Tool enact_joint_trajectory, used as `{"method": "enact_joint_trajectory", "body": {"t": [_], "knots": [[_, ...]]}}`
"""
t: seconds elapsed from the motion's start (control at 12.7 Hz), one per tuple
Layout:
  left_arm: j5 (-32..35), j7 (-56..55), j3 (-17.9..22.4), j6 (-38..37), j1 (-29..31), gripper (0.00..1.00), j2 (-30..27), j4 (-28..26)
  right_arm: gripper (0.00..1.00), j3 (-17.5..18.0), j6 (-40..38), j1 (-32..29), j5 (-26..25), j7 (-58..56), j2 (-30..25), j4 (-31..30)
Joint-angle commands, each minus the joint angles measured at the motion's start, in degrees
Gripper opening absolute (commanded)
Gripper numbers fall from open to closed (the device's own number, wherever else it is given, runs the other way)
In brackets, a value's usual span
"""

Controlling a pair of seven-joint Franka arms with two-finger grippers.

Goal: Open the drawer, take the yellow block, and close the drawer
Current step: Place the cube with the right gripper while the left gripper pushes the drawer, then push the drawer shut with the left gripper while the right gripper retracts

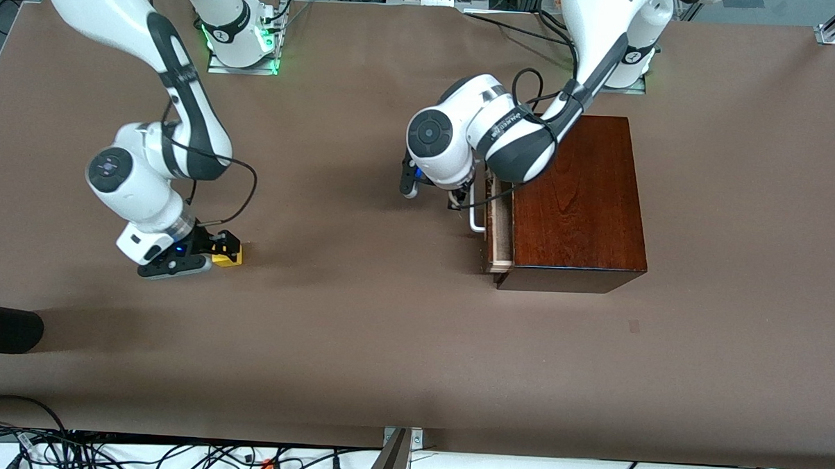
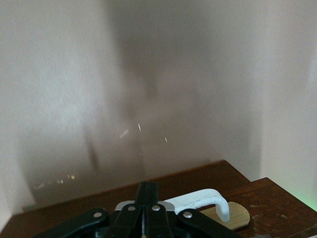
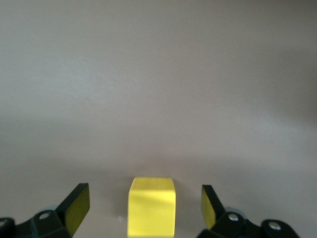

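Observation:
The yellow block (image 1: 231, 258) (image 3: 151, 206) rests on the table toward the right arm's end. My right gripper (image 1: 222, 251) (image 3: 144, 206) is well above it and open, one finger on each side, with a gap between each pad and the block. The drawer (image 1: 499, 232) of the dark wooden box (image 1: 578, 198) stands slightly pulled out, a strip of pale wood showing. My left gripper (image 1: 458, 198) (image 2: 148, 191) is shut on nothing, its fingertips at the white handle (image 1: 475, 221) (image 2: 199, 199) in front of the drawer.
A dark rounded object (image 1: 3, 328) lies at the table's edge near the front camera, toward the right arm's end. Cables (image 1: 173, 455) run under the front edge. Bare brown tabletop (image 1: 359, 316) spreads between the block and the box.

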Motion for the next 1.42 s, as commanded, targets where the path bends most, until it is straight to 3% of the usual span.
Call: {"method": "enact_joint_trajectory", "body": {"t": [0.0,0.39,0.63,0.79,0.87,0.94,1.26,1.34], "knots": [[3.42,0.55,0.26,-3.11,1.39,0.0,-1.04,-0.87,1.0,1.62,-12.58,-1.1,0.51,-0.64,-7.28,3.17],[3.33,0.46,0.26,-3.56,1.92,0.0,-1.13,-0.16,1.0,1.01,-26.21,-1.89,-0.45,-0.9,-18.89,4.49],[3.25,0.29,0.17,-3.56,2.01,0.0,-1.92,-0.08,1.0,-0.05,-39.04,-1.98,-0.89,-1.16,-17.77,16.07],[3.25,0.38,0.25,-3.47,2.18,0.0,-1.92,-0.07,1.0,-0.05,-40.48,-1.98,-2.11,-1.16,-17.15,18.74],[2.55,-0.32,0.17,-3.3,2.18,0.34,-1.92,0.27,1.0,-0.05,-40.48,-1.98,-3.08,-1.16,-17.06,18.83],[2.28,-0.94,-0.09,-3.64,2.27,0.99,-2.18,2.19,1.0,-0.05,-40.48,-1.98,-3.35,-1.07,-16.97,18.83],[-1.4,-21.64,-0.1,-4.69,2.35,1.0,-10.17,3.44,1.0,-1.63,-40.65,-1.9,-4.06,-1.16,-17.15,18.92],[-1.15,-22.21,0.25,-5.92,3.4,1.0,-11.84,4.14,1.0,-1.63,-40.48,-1.89,-3.8,-0.9,-17.06,19.26]]}}
